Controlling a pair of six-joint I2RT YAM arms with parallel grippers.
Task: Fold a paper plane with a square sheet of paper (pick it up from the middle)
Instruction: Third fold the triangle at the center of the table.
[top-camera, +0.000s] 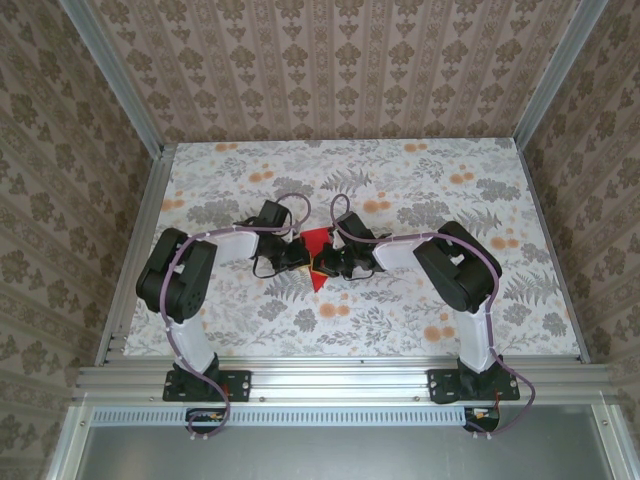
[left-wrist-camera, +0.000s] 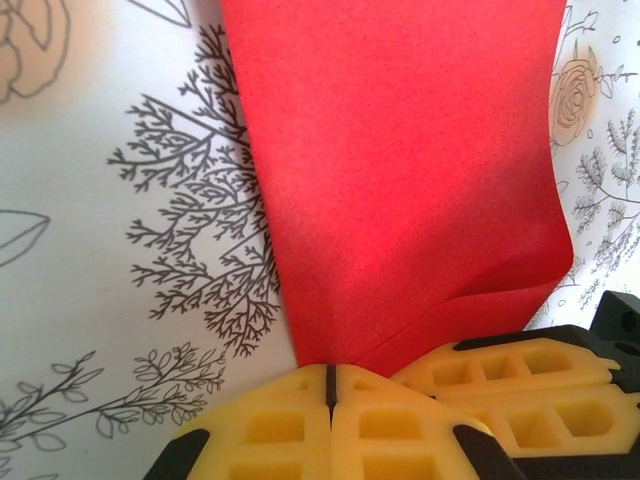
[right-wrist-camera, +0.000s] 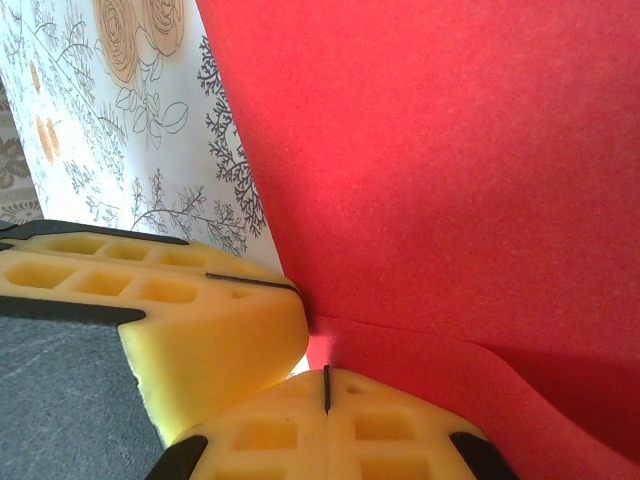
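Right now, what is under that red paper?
The flowered table shows beside the red paper. The patch directly under the sheet is covered, so anything lying there cannot be seen.

Bright, even light; paper (left-wrist-camera: 400, 150) slightly soft in wrist cams.

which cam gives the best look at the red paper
Left wrist: the red paper shows both side edges and a flap curling up near the left gripper, shut on it. The right wrist view is so close that one edge shows. The top view gives a small, distant red patch.
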